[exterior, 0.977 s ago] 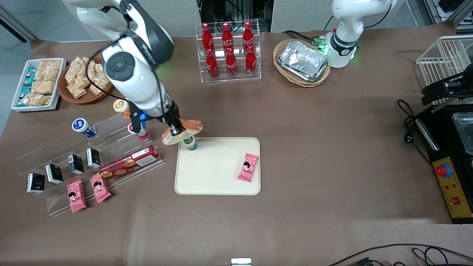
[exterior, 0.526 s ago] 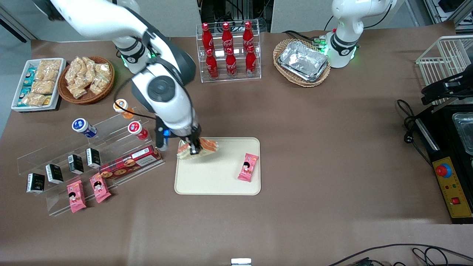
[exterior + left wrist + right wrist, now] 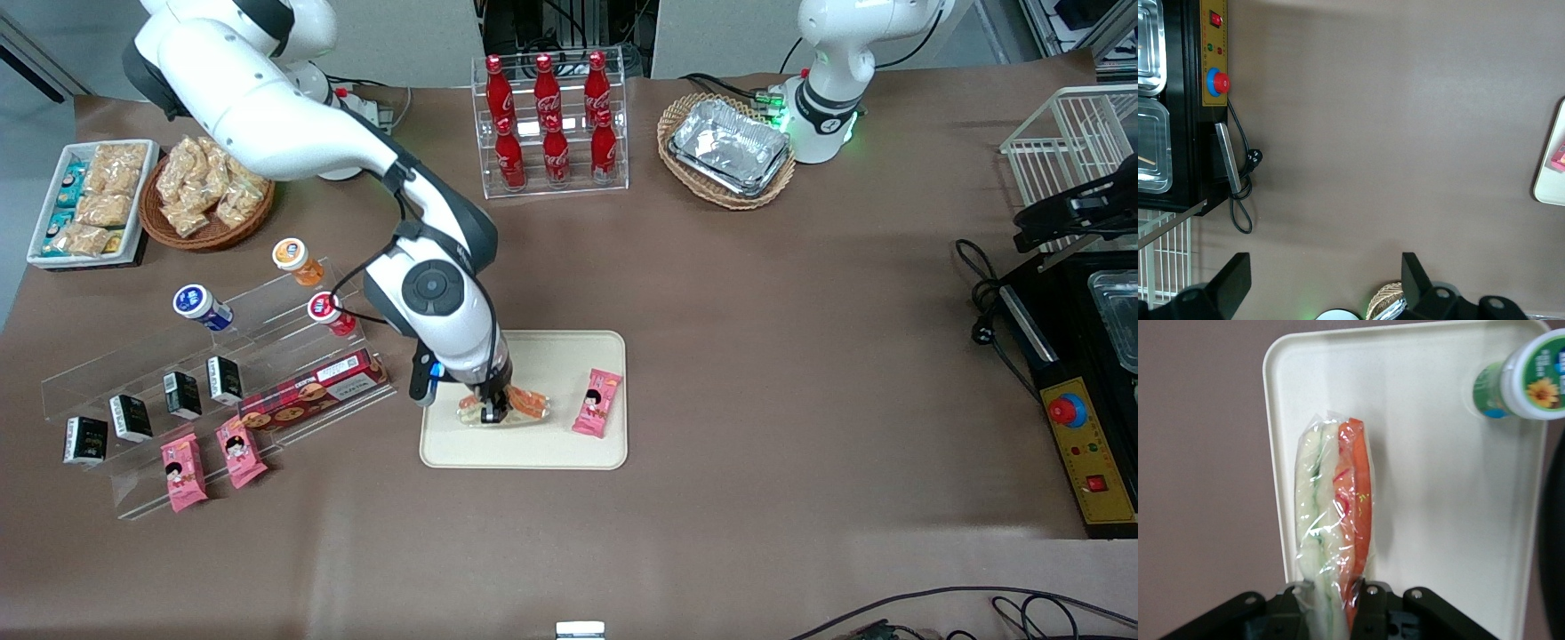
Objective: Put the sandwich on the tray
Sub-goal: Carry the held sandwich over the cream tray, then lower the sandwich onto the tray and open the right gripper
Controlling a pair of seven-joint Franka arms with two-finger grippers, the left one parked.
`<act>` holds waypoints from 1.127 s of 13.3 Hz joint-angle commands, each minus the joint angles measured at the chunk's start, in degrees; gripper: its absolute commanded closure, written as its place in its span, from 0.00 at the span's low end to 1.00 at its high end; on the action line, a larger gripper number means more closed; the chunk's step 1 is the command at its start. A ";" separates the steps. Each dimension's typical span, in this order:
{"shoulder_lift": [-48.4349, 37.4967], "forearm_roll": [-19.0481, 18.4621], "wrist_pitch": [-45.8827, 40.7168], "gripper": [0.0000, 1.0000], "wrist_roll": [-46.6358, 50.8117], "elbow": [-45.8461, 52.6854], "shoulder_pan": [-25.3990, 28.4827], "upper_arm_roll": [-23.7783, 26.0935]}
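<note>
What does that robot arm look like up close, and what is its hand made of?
The working arm has glossy white rounded shells with dark grey joints, one capped by a round grey disc. A thin black cable loops along its wrist, and a small blue light glows there. The hand is black, with two slim fingers.

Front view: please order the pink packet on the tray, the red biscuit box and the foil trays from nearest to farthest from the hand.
The hand holds the sandwich.
1. Pink packet, on the tray.
2. Red biscuit box, on the acrylic stand.
3. Foil trays, in a basket beside the parked arm.
</note>
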 commanded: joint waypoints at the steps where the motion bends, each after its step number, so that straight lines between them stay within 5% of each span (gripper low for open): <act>1: 4.34 -1.77 2.87 1.00 3.01 2.77 3.75 -3.91; 15: 9.88 -1.95 10.52 1.00 -1.01 4.35 3.93 -5.49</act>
